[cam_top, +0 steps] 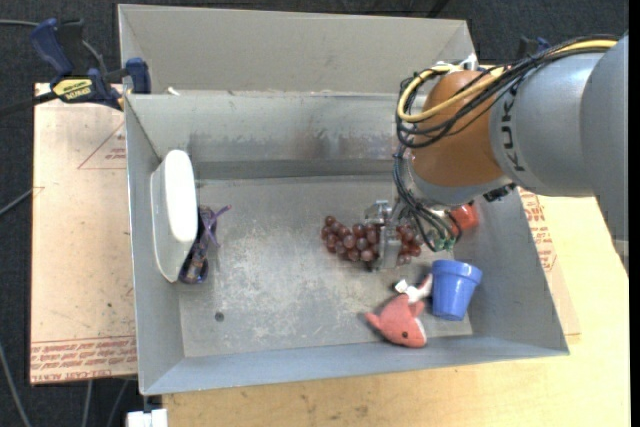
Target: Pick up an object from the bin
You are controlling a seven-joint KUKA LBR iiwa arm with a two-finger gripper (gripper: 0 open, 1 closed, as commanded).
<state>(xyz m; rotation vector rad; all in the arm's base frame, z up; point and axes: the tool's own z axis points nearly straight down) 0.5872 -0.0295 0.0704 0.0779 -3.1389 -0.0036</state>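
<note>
My gripper (383,227) is low in the bin's middle right, under the orange wrist cover. It stands on the right end of a bunch of dark red toy grapes (347,238), which lies on the bin floor and stretches out to the left of it. A few grapes also show just right of the gripper. A small red toy with a green bit (463,216) lies close behind, to the right. A blue cup (455,288) stands in front, to the right, and a pink plush toy (400,322) lies beside the cup near the front wall.
A white oval brush-like object (174,210) leans on the left wall, with a purple stringy thing (203,247) beside it. Bare floor lies between it and the grapes. The arm and its cables cover the bin's right rear.
</note>
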